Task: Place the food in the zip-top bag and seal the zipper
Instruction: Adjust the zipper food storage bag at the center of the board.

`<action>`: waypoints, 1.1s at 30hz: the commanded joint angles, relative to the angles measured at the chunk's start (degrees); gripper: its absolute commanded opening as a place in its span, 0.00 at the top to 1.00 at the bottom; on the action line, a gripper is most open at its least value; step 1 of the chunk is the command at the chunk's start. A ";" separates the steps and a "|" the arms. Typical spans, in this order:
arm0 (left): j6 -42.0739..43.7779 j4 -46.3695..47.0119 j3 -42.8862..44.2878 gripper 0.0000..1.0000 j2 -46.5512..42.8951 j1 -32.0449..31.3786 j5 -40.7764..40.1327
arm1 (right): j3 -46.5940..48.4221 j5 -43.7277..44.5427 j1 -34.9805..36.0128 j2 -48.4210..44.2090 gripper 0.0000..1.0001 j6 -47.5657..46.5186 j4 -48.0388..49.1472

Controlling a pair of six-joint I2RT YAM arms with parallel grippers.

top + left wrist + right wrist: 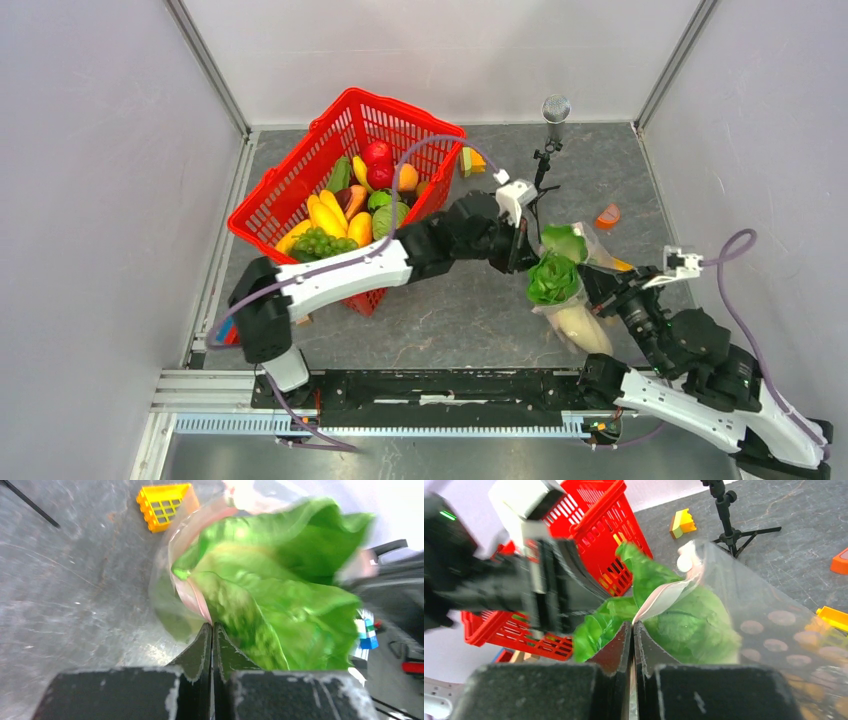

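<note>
Grey desk (470, 320), right of centre — zip-top bag (764, 615) held between both arms, lettuce (553, 280) bulging from its mouth. Left gripper (212, 626) and right gripper (632, 624) each pinched tight on the zipper (661, 599).

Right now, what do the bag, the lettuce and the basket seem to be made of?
Zip-top bag: thin clear plastic film, glossy; it creases and shows things through. Lettuce: likely a moulded plastic or rubbery toy, with a smooth sheen on its ruffles; can't tell which. Basket: rigid red plastic, slotted mesh walls.
</note>
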 commanded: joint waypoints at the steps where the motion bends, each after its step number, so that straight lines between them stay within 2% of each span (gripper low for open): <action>1: 14.39 -15.96 9.26 0.98 -9.39 0.73 -4.13 | 2.87 -1.65 0.40 7.07 0.93 -3.80 6.00; 6: 17.64 -22.46 9.16 0.98 -12.14 1.66 -5.55 | 2.16 2.62 0.40 12.06 0.94 -5.11 9.60; 10: 16.13 -20.87 6.49 0.98 -12.65 2.13 -3.80 | 0.12 0.44 0.39 12.78 0.94 -7.61 16.43; 15: 16.19 -20.19 7.54 0.98 -17.32 2.28 -4.93 | 1.30 6.04 0.45 11.53 0.94 -7.42 17.38; 20: 16.16 -19.66 8.69 0.98 -20.44 2.27 -4.78 | 5.29 -1.19 0.43 13.18 0.94 -13.73 22.38; 24: 15.88 -19.53 6.87 0.98 -21.03 2.33 -5.80 | 6.31 -0.64 0.40 13.93 0.93 -15.29 24.33; 28: 13.85 -18.87 6.40 0.98 -22.32 2.47 -3.26 | 8.01 2.32 0.40 14.85 0.93 -15.53 25.04; 29: 13.57 -18.87 6.62 0.98 -23.33 2.37 -1.96 | 8.18 0.71 0.46 14.97 0.94 -16.58 27.47; 31: 13.72 -18.58 5.85 0.98 -25.23 2.36 -3.15 | 8.83 -3.29 0.48 15.64 0.93 -18.89 30.45; 33: 14.91 -18.08 2.80 0.98 -25.95 2.55 -6.45 | 9.80 -4.77 0.40 17.64 0.93 -19.58 29.36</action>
